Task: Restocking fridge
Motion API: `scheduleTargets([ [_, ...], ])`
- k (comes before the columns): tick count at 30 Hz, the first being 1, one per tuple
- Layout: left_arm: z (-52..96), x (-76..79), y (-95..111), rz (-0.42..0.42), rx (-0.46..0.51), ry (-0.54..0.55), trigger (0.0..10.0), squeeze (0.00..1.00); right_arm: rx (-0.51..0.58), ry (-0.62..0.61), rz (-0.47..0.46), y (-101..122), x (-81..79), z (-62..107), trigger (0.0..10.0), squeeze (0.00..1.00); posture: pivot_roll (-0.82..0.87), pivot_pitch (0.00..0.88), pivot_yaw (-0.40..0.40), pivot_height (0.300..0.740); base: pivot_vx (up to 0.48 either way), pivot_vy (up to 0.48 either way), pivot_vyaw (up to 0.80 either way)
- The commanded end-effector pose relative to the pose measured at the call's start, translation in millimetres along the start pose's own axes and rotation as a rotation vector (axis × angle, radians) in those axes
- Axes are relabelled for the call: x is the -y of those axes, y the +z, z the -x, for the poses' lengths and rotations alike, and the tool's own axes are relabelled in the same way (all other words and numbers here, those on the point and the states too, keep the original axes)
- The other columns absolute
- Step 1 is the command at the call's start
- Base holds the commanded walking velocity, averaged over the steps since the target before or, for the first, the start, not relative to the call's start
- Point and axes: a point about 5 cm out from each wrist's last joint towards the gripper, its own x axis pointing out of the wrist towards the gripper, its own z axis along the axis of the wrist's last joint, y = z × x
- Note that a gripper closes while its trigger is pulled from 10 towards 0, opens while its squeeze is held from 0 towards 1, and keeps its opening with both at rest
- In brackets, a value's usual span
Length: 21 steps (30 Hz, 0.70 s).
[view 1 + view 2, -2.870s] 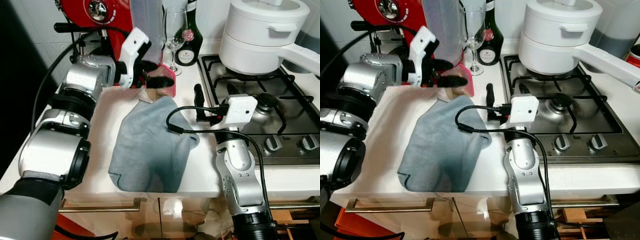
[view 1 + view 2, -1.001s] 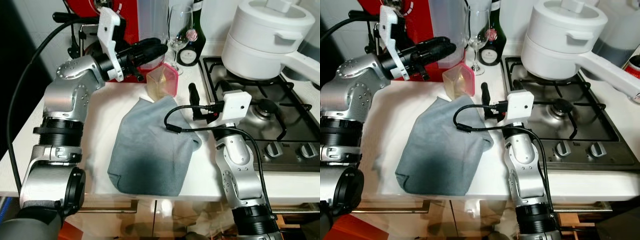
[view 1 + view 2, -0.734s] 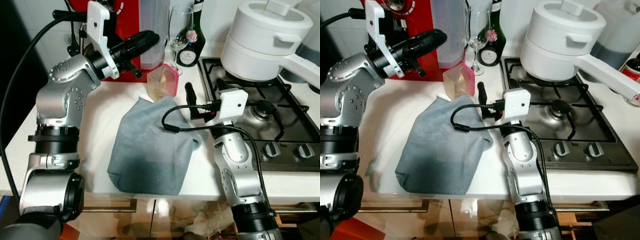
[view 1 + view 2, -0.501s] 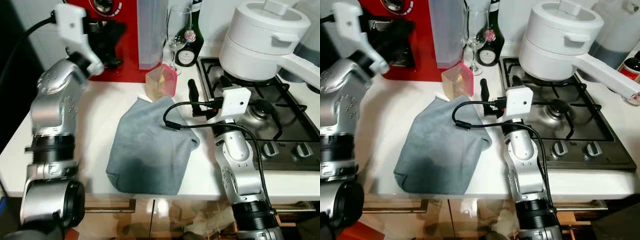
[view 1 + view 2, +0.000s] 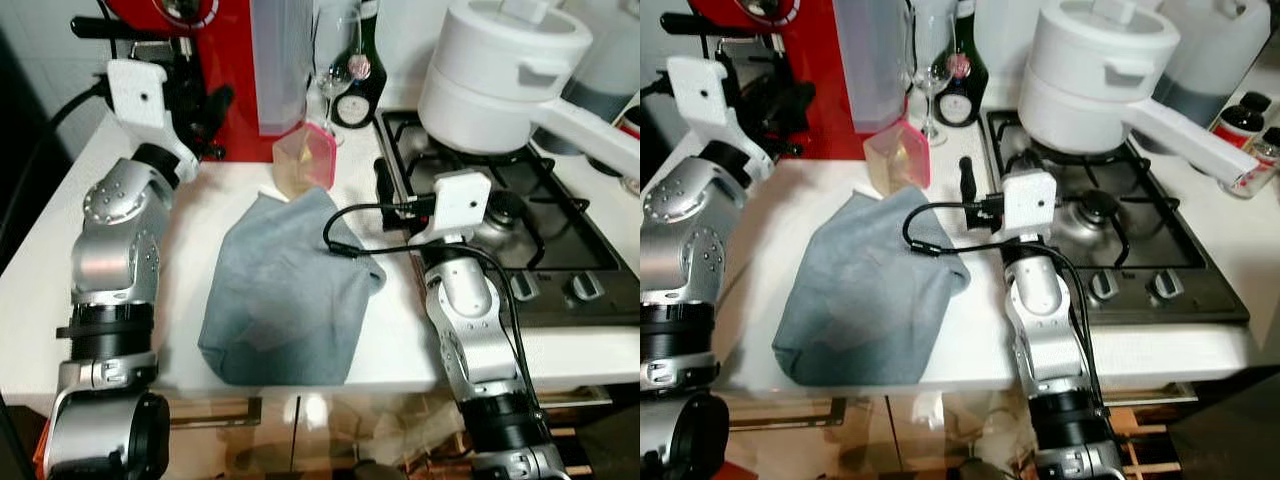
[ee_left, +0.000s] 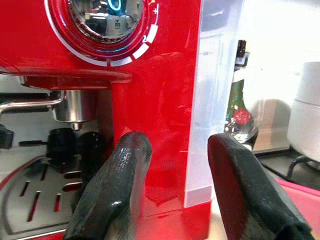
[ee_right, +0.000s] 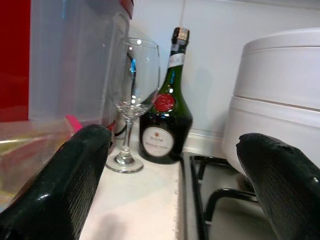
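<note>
A clear container with a pink lid [image 5: 305, 163] stands on the white counter [image 5: 40, 280], just beyond a grey cloth [image 5: 285, 290]. Behind it are a wine glass [image 7: 132, 100] and a dark bottle [image 7: 165, 120]. My left gripper [image 6: 180, 145] is open and holds nothing; it points at the red coffee machine [image 6: 150, 100], well left of the container. My right gripper [image 7: 175, 137] is open too, low over the counter at the hob's edge, right of the container and facing the glass and bottle. One of its black fingers [image 5: 383, 185] shows beside the cloth.
A gas hob [image 5: 540, 250] takes up the right side, with a large white pot [image 5: 500, 70] on a back burner and its long handle [image 5: 1185, 130] reaching right. Small bottles [image 5: 1245, 115] stand at the far right. A cable [image 5: 350, 235] loops over the cloth.
My left arm has drawn back from above the pink-lidded container and swung left to the coffee machine. The container stays on the counter. The head view has shifted a little; the right arm has hardly moved.
</note>
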Motion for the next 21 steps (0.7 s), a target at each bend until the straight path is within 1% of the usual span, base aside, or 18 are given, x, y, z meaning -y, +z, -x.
scheduleTargets([
  [1,-4.4,1.9,7,-0.045,0.017,-0.009,10.0,1.0,0.005,0.004,0.02,1,-1.9,-3.1,10.0,0.0,-0.05,0.0,-0.026,0.74,0.0,0.0,0.0],
  [5,-8.4,3.5,7,-0.054,0.01,-0.022,10.0,1.0,0.006,-0.005,0.012,0,-2.1,-2.0,10.0,0.0,-0.05,0.0,-0.017,0.74,0.0,0.0,-0.7],
  [10,-12.1,8.0,11,-0.077,0.026,-0.04,10.0,1.0,0.008,-0.014,0.017,0,-0.5,0.2,10.0,0.0,-0.07,0.0,-0.007,0.74,0.0,0.0,-0.79],
  [12,-12.8,7.9,12,-0.083,0.026,-0.036,10.0,1.0,0.01,-0.019,0.019,0,0.4,0.5,10.0,0.0,-0.07,0.0,-0.007,0.74,0.0,0.0,-0.44],
  [16,-14.3,7.6,14,-0.105,0.035,-0.031,10.0,1.0,0.014,-0.029,0.025,0,2.0,0.5,10.0,0.0,-0.07,0.0,-0.005,0.74,0.0,0.0,0.0],
  [17,-14.3,9.1,14,-0.124,0.036,-0.043,10.0,1.0,0.016,-0.027,0.025,1,1.6,0.4,10.0,0.0,-0.07,0.0,-0.005,0.74,0.0,0.0,0.0],
  [19,-14.2,9.7,13,-0.125,0.033,-0.048,10.0,1.0,0.017,-0.025,0.025,1,1.3,0.5,10.0,0.0,-0.07,0.0,-0.005,0.74,0.0,0.0,0.0],
  [21,-14.6,13.1,10,-0.133,0.007,-0.103,10.0,1.0,0.019,-0.022,0.023,1,0.5,0.6,10.0,0.0,-0.07,0.0,-0.004,0.74,0.0,0.0,0.0],
])
